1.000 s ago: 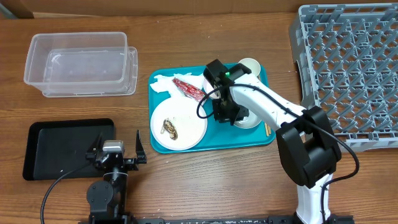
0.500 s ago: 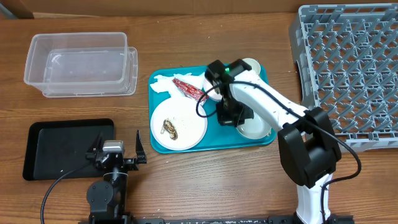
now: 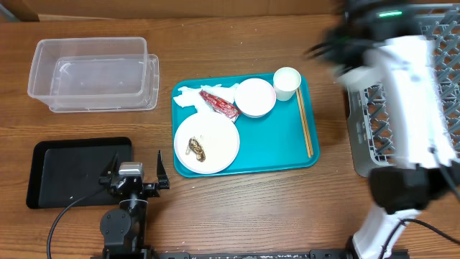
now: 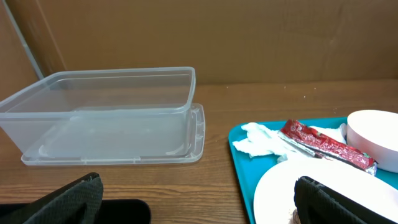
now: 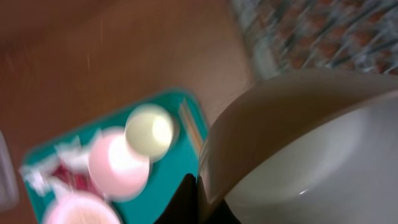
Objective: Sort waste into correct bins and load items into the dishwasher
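Left gripper (image 3: 137, 162) sits low, spread wide; right gripper (image 5: 199, 202) raised, clamped.

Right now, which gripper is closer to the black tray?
Left. The left gripper sits at the right edge of the black tray; the right gripper is far away, by the dish rack.

White right arm (image 3: 413, 93), black joints; black left arm (image 3: 128, 188)

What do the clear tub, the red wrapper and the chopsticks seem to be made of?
The clear tub: plastic, glossy; the table shows through its walls. The red wrapper: probably foil or plastic film; shiny and creased. The chopsticks: probably wood or bamboo; thin, pale brown, matte.
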